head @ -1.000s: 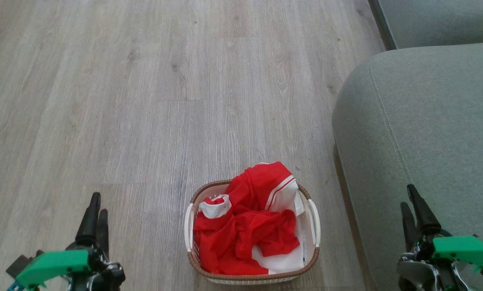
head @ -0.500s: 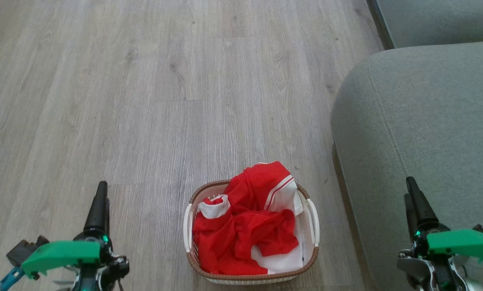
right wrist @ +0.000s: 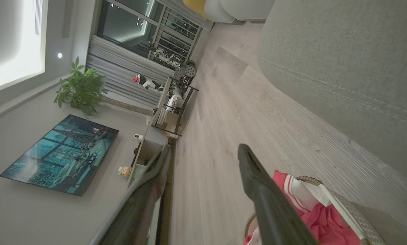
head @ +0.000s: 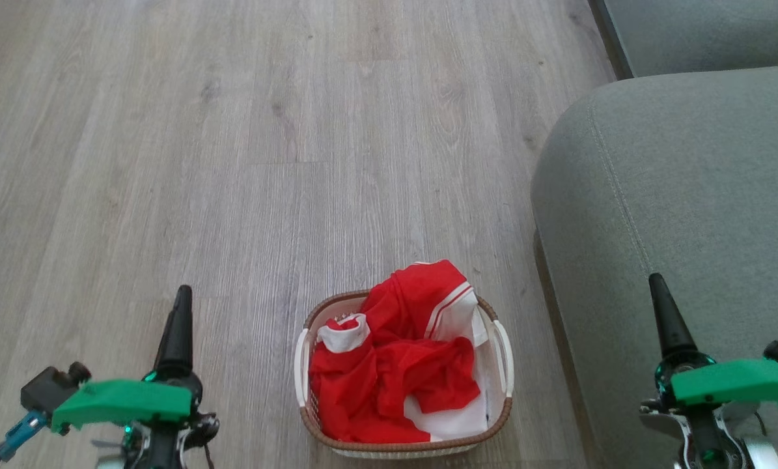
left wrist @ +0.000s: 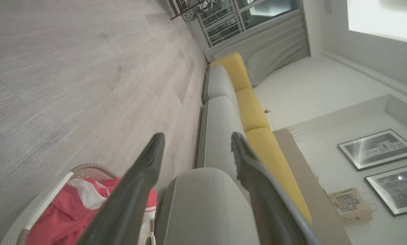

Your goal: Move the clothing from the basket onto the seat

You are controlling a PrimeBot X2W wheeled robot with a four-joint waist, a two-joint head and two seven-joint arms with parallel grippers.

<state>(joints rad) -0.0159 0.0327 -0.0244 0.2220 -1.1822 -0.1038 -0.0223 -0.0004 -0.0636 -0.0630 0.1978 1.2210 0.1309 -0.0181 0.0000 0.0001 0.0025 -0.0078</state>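
The left hand (head: 181, 296) and right hand (head: 654, 283) stand open and empty, either side of the basket (head: 395, 448) on the floor (head: 232, 163). Best to dip one hand into the heap's middle and pinch a thick fold. The clothing (head: 395, 378) fills the basket, red, white-trimmed and crumpled. The seat (head: 688, 195) lies beyond, on the right.

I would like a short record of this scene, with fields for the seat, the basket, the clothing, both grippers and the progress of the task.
seat: grey-green cushion, nothing lying on the visible part
basket: on the wooden floor, beside the seat, to its left
clothing: red and white, crumpled inside the basket
left gripper: open, empty, left of the basket
right gripper: open, empty, in front of the seat in the head view
progress: nothing moved yet
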